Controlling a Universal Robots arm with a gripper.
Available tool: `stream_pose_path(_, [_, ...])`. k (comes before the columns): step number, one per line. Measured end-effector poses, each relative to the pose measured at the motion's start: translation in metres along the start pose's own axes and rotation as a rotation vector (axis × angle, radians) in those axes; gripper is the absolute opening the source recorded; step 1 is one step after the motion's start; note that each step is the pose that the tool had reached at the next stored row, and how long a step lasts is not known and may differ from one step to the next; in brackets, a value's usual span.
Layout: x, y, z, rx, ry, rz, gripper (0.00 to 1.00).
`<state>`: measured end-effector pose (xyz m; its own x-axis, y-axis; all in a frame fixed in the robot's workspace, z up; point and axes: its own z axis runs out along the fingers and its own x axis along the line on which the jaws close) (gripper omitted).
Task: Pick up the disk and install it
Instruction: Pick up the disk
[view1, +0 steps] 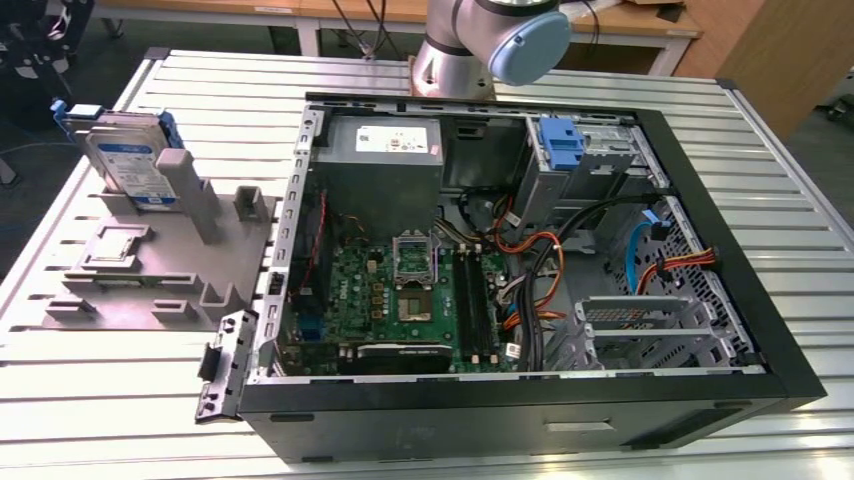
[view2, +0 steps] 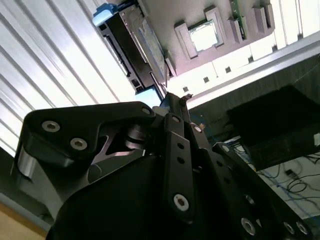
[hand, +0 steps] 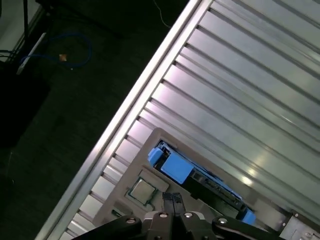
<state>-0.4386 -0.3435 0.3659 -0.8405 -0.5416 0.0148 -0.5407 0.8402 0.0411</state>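
The gripper (hand: 172, 198), jaws together on nothing, hung over the disk (hand: 209, 186), which stood on edge in a grey holder (view1: 150, 292) beside the open case (view1: 534, 395).

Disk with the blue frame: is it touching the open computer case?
Apart. The exterior view shows the disk standing in a grey holder to that view's left of the computer case, with bare holder between them.

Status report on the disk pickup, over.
Gripper hovering near the disk, not touching. Disk upright in grey fixture beside the open computer case, not yet picked. Nothing between them.
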Motion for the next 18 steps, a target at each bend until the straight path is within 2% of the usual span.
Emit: stream_pose_path(18, [0.0000, 0.0000, 0.0011, 0.0047, 0.0130, -0.317, 0.10])
